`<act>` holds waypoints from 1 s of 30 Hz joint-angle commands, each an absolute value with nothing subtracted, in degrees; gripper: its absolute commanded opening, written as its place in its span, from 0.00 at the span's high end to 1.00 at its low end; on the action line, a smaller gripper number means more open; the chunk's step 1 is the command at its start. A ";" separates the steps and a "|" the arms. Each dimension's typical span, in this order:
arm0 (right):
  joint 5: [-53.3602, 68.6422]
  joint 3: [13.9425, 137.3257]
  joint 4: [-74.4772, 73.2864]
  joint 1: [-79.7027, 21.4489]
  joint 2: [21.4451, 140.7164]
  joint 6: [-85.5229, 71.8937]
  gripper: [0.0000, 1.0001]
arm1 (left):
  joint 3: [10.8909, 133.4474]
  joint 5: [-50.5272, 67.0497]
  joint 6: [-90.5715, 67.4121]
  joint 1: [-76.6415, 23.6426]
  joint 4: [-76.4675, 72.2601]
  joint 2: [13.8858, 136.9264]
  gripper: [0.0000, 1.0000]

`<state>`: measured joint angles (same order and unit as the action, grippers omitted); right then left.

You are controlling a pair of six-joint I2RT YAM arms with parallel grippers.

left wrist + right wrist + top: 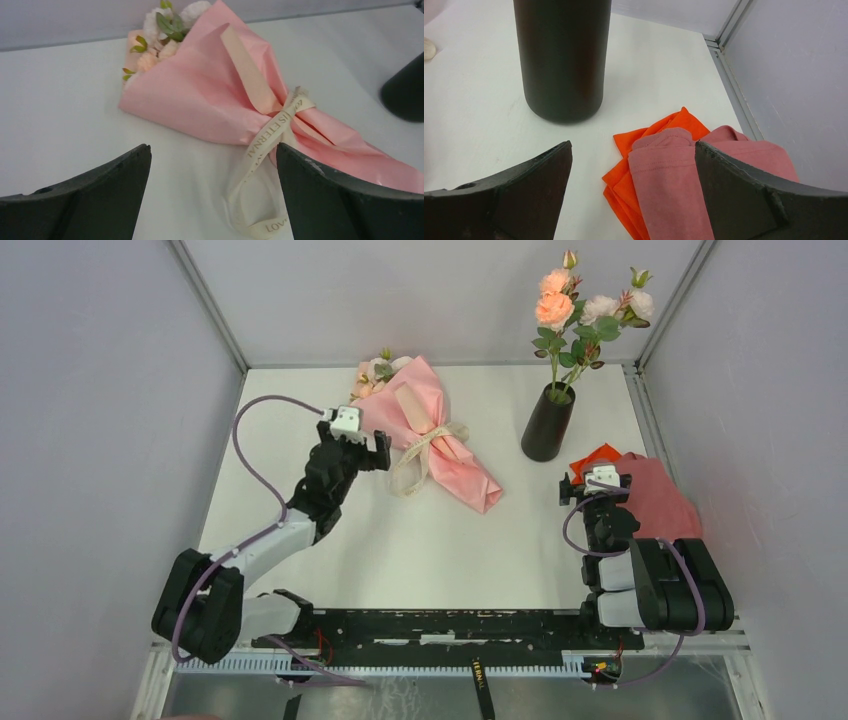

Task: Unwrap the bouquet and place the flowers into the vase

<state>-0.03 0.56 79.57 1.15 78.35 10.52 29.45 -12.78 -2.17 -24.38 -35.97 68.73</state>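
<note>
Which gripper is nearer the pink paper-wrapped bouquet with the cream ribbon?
Left. The left gripper sits beside the wide end of the pink paper bouquet; the right gripper is far to its right, past the matte black vase, by the pink-red cloth.

- We see the bouquet (210, 95) wrapped in thin pink paper, matt, with soft creases and folds.
- Its ribbon (272, 135) looks to us like cream woven fabric with a slight sheen and printed lettering.
- Its flowers (165, 30) seem to have cloth petals and plastic-looking green leaves.
- The vase (561, 60) is black, smooth and matt; we cannot tell ceramic from plastic.
- The pink cloth (674, 190) is a soft knit with a stitched hem; the orange cloth (624, 175) looks smooth and matt.
- The bench (450, 550) is white, smooth and matt.
- The fingers (90, 200) look like matt black plastic, slightly grainy, scuffed at the edges.
- The frame rail (726, 75) looks to us like dull grey metal.
</note>
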 commanded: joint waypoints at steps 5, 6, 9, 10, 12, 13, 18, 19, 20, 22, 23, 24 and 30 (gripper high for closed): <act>-14.59 -0.55 62.37 0.31 65.98 6.06 0.02 | 45.34 -8.74 -4.00 -27.87 -9.97 75.47 0.00; -14.62 1.23 59.37 -0.45 62.17 5.55 0.02 | 44.88 -10.51 -4.03 -28.39 -9.63 74.73 0.00; -15.07 5.25 49.80 -5.12 53.43 0.86 0.02 | 42.36 -17.90 -6.25 -28.97 -11.49 70.95 0.00; -16.65 8.02 44.44 -7.47 52.24 0.47 0.02 | 41.35 -19.28 -6.54 -29.00 -12.85 69.59 0.00; -18.53 13.39 35.23 -13.07 51.88 2.78 0.02 | 40.41 -19.69 -7.08 -29.01 -14.04 67.82 0.00; -19.03 15.47 32.13 -15.76 52.14 3.84 0.02 | 40.33 -19.51 -7.60 -29.05 -14.13 67.62 0.00; -20.65 21.86 18.57 -21.62 54.01 2.68 0.02 | 41.31 -24.45 -14.08 -27.87 -11.60 71.27 0.00; -19.28 22.28 17.52 -21.72 54.49 2.13 0.02 | 40.84 -23.96 -16.25 -26.81 -11.87 72.19 0.00; -17.86 22.53 17.11 -21.98 54.86 0.93 0.02 | 40.60 -24.19 -19.80 -25.66 -11.49 73.24 0.00; -16.22 24.19 14.91 -22.22 57.13 -5.61 0.02 | 40.46 -22.51 -26.29 -23.61 -11.05 75.27 0.00; -13.19 26.34 13.28 -22.34 59.57 -6.00 0.02 | 40.53 -20.79 -26.96 -23.11 -11.69 76.57 0.00; -10.22 28.30 11.80 -22.68 61.97 -5.64 0.02 | 41.26 -19.48 -26.97 -23.02 -11.78 78.10 0.00; -10.20 39.76 7.43 -27.35 75.85 -3.53 0.02 | 48.96 -14.87 -28.86 -23.06 -10.07 88.10 0.00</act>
<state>-12.14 32.42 11.09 -24.77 70.41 -2.57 42.94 -18.81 -23.11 -22.85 -10.09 83.79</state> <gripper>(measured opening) 0.979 0.997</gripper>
